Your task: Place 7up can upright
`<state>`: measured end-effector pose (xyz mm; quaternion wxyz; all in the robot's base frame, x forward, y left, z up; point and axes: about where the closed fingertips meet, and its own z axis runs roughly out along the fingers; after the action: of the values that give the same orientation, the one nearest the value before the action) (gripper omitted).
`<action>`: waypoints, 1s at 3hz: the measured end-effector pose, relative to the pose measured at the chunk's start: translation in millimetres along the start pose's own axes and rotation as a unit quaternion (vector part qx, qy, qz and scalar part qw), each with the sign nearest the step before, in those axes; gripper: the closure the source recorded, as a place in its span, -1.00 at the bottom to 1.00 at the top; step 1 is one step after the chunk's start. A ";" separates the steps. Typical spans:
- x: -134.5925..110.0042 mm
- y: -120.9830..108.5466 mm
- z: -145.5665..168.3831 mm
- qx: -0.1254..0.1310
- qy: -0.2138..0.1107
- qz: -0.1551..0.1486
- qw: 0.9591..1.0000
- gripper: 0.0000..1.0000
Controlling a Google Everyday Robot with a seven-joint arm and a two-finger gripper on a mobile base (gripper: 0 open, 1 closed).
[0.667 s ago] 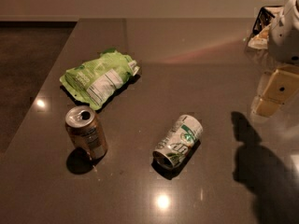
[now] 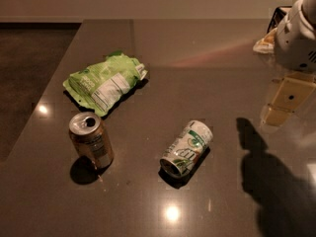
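Note:
The 7up can (image 2: 187, 148) lies on its side on the dark glossy table (image 2: 207, 73), near the middle front. It is silvery-white with green markings and dented, with one end facing the front left. My gripper (image 2: 285, 101) hangs above the table at the right edge of the view, well to the right of the can and a little behind it. It holds nothing. Its shadow (image 2: 266, 167) falls on the table to the right of the can.
An orange-brown can (image 2: 91, 140) stands upright at the front left, with its top opened. A green snack bag (image 2: 106, 82) lies flat behind it. Some packets (image 2: 269, 36) sit at the far right behind the arm. The table's left edge borders dark floor (image 2: 29, 68).
The gripper has shifted very slightly to the left. The 7up can has rolled very slightly; the other can and the bag have not moved.

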<state>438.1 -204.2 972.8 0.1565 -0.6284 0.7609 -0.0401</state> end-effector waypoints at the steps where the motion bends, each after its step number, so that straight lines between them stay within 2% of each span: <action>1: -14.4 8.7 17.5 -0.016 0.020 -0.052 0.998 -1.00; 2: -28.7 19.0 35.1 -0.032 0.030 -0.110 0.993 -1.00; 3: -43.7 29.9 57.3 -0.047 0.028 -0.179 0.982 -1.00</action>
<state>433.4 -147.9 919.0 0.0961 -0.7596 0.6413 -0.0494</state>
